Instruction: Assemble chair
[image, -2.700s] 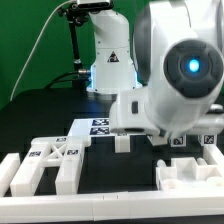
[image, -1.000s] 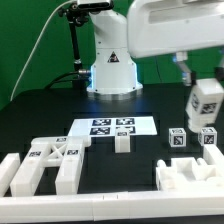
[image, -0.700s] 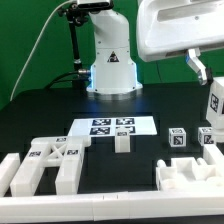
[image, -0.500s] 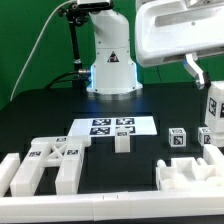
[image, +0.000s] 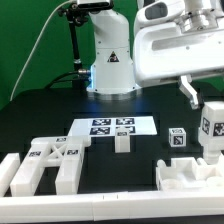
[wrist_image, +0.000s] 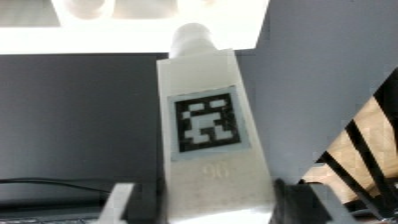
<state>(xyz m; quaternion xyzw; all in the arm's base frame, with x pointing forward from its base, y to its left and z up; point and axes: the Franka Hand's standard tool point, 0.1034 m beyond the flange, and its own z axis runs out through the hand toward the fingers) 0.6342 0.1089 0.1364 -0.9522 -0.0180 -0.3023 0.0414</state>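
Chair block, tagged, upright, pinched between the fingers, at the exterior view's right

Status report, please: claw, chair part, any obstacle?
Claw shut on tagged white block. Block upright, at exterior view's right. Small cube near it, not touching.

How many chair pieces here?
5: big piece, the exterior view's left; block by the marker board; cube and chunky piece, the exterior view's right; tall block in the fingers. More may hide.
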